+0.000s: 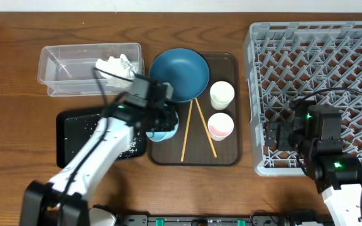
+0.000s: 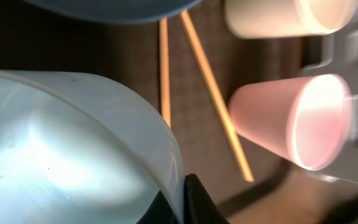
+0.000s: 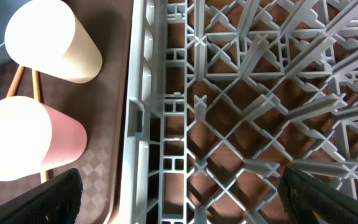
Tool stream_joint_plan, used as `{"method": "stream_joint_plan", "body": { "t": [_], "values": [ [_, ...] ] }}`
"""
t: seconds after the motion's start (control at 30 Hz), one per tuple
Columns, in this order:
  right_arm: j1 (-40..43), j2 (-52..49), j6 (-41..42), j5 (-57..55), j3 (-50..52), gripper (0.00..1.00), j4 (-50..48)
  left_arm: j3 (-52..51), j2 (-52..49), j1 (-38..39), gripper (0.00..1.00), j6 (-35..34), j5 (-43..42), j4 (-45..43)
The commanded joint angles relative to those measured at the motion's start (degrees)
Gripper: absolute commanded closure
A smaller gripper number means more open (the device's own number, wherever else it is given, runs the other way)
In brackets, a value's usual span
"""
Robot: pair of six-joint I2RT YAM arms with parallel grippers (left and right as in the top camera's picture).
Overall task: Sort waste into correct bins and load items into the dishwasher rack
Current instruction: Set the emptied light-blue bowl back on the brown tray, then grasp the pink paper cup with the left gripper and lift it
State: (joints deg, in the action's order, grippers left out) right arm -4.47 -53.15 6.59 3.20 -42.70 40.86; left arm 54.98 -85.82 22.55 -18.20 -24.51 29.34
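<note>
My left gripper [image 1: 161, 120] is shut on the rim of the light-blue bowl [image 1: 164, 134] at the brown tray's left edge. In the left wrist view the bowl's wall [image 2: 61, 143] sits between the fingers [image 2: 182, 202]. The dark-blue plate [image 1: 180, 74], the white cup [image 1: 222, 94], the pink-inside cup [image 1: 220, 125] and two chopsticks [image 1: 193, 129] lie on the brown tray. The napkin [image 1: 115, 64] lies in the clear tub [image 1: 61, 59]. Rice grains [image 1: 129, 149] are scattered on the black tray [image 1: 74, 135]. My right gripper [image 1: 280, 135] is open and empty over the grey rack's [image 1: 319, 63] front-left edge.
The brown serving tray [image 1: 228, 157] lies between the black tray and the rack. The right wrist view shows the rack's lattice [image 3: 260, 93] and both cups [image 3: 55, 40] [image 3: 23, 146] just left of its wall. The left arm reaches over the black tray.
</note>
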Motion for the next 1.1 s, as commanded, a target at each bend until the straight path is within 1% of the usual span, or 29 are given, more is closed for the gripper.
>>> {"method": "stream_joint_plan", "body": {
  "t": [0.0,0.2,0.23,0.3,0.43,0.47,0.63,0.7,0.77,0.9,1.07],
  "values": [
    [-1.4,0.0,0.7,0.0,-1.3,0.01,-0.1,1.2,-3.1,2.7,0.93,-0.1,7.5,-1.5],
    [-1.4,0.0,0.7,0.0,-1.3,0.01,-0.1,1.2,-6.0,4.3,0.92,-0.1,7.5,-2.8],
    [-1.4,0.0,0.6,0.0,-1.3,0.01,-0.1,1.2,-5.9,4.3,0.9,-0.1,7.5,-2.9],
    [-1.4,0.0,0.6,0.0,-1.3,0.01,-0.1,1.2,-5.6,4.2,0.76,-0.1,7.5,-3.0],
    [-1.4,0.0,0.6,0.0,-1.3,0.01,-0.1,1.2,-3.7,4.2,0.61,0.1,7.5,-2.9],
    [-1.4,0.0,0.7,0.0,-1.3,0.01,-0.1,1.2,-3.0,4.2,0.59,0.1,7.4,-2.9],
    [-1.4,0.0,0.7,0.0,-1.3,0.01,-0.1,2.8,2.4,4.2,0.56,0.1,7.5,-3.7],
    [-1.4,0.0,0.7,0.0,-1.3,0.01,-0.2,2.9,4.1,4.2,0.52,0.1,7.5,-5.7],
    [-1.4,0.0,0.7,0.0,-1.3,0.01,-0.2,2.9,5.1,4.5,0.5,0.1,7.5,-9.3],
    [-1.4,0.0,0.7,0.0,-1.3,0.01,-0.2,2.9,4.3,6.0,0.48,0.1,7.5,-14.6],
    [-1.4,0.0,0.7,0.0,-1.3,0.01,-0.1,2.9,1.4,9.5,0.48,0.1,7.5,-15.0]
  ]
}}
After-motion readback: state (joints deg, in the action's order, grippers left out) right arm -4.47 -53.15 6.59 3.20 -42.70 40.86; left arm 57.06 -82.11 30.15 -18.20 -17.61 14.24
